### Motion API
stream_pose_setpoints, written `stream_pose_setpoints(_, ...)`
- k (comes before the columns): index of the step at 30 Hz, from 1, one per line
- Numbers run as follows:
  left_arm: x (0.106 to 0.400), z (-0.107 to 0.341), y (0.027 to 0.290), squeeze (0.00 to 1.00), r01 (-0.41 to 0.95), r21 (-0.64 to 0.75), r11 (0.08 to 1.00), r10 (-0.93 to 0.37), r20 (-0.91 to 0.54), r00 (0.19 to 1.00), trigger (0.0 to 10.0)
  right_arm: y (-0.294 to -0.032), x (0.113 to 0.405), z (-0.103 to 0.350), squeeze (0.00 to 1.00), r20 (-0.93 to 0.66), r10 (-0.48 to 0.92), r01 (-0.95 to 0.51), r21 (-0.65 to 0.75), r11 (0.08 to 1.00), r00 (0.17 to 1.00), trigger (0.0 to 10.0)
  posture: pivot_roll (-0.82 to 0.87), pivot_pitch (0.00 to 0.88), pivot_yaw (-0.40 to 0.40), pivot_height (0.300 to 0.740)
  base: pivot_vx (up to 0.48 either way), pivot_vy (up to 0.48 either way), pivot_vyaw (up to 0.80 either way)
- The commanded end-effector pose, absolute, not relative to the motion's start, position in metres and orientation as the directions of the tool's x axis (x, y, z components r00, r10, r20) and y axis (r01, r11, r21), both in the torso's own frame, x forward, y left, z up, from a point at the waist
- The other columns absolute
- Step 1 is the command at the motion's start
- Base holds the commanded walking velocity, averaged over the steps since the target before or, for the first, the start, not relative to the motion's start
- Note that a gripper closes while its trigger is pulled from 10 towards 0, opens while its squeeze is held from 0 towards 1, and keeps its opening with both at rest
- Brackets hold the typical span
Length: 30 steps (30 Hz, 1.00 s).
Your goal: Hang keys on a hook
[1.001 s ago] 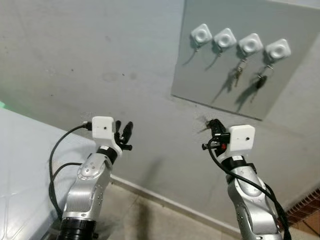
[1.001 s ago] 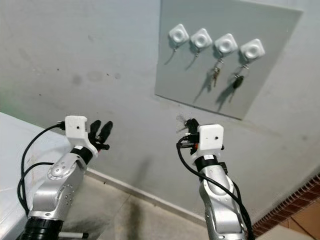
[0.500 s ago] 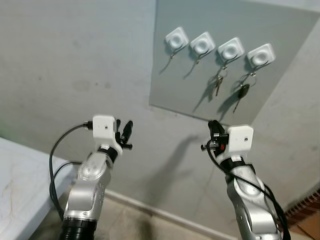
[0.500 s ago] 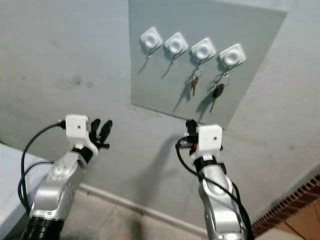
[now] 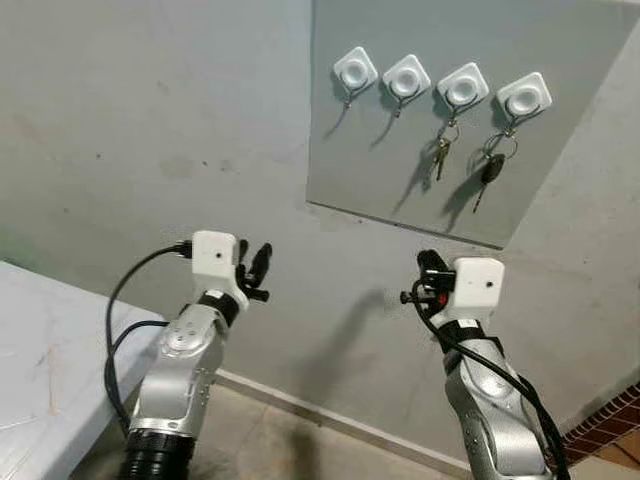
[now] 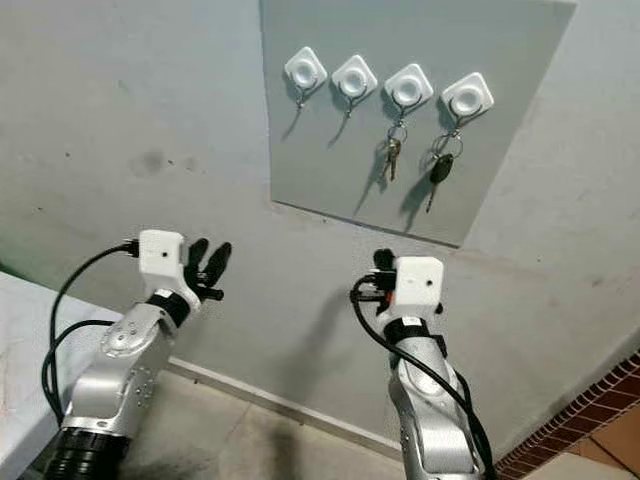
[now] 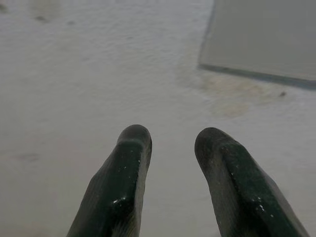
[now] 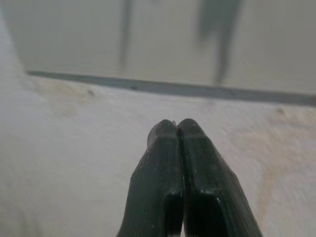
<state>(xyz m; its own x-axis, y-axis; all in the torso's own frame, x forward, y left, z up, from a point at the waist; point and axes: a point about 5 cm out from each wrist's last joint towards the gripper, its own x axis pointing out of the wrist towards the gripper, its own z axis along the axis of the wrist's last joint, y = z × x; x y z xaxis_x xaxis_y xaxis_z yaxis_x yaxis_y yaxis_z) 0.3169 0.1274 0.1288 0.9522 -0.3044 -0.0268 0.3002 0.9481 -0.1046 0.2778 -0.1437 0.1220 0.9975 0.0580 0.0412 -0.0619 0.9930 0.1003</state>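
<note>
Grey wall panel: two keys hang vertical, apparently tips down.

— What's carrying those keys?
— A grey wall board, above the right claw. Four white hooks in a row; silver keys and a black key hang on the last two.
</note>
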Motion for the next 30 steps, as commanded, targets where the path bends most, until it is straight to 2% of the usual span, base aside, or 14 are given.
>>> stream_pose_setpoints(1, 0.321, 0.134, 0.123, 0.0, 0.327, -0.098, 0.94, -0.33, -0.012, 0.944, 10.0, -0.146, 0.277, 0.132, 0.0, 0.084, 0.049, -0.058, 0.107, 0.993, 0.995, 10.0, 0.03, 0.0, 0.033, 0.74, 0.0, 0.0, 0.0)
stream_pose_setpoints(10, 0.328, 0.14, 0.112, 0.0, 0.4, -0.038, 0.916, -0.4, 0.004, 0.916, 10.0, -0.147, 0.272, 0.136, 0.0, 0.125, 0.087, -0.094, 0.047, 0.995, 0.988, 10.0, 0.01, 0.0, 0.033, 0.74, 0.0, 0.0, 0.0)
stream_pose_setpoints(16, 0.333, 0.163, 0.089, 0.0, 0.515, 0.016, 0.857, -0.514, 0.079, 0.854, 10.0, -0.137, 0.289, 0.15, 0.0, 0.161, 0.186, -0.192, 0.017, 0.981, 0.969, 10.0, 0.03, 0.0, 0.008, 0.74, 0.0, 0.0, 0.0)
stream_pose_setpoints(22, 0.34, 0.18, 0.09, 0.0, 0.503, 0.015, 0.864, -0.501, 0.134, 0.855, 10.0, -0.127, 0.307, 0.165, 0.0, 0.203, 0.265, -0.265, -0.031, 0.964, 0.942, 10.0, 0.05, 0.0, -0.01, 0.74, 0.0, 0.0, 0.0)
stream_pose_setpoints(30, 0.336, 0.186, 0.1, 0.0, 0.466, 0.027, 0.884, -0.464, 0.165, 0.87, 10.0, -0.11, 0.329, 0.185, 0.0, 0.245, 0.39, -0.384, -0.074, 0.92, 0.888, 10.0, 0.09, 0.0, -0.041, 0.74, 0.0, 0.0, 0.0)
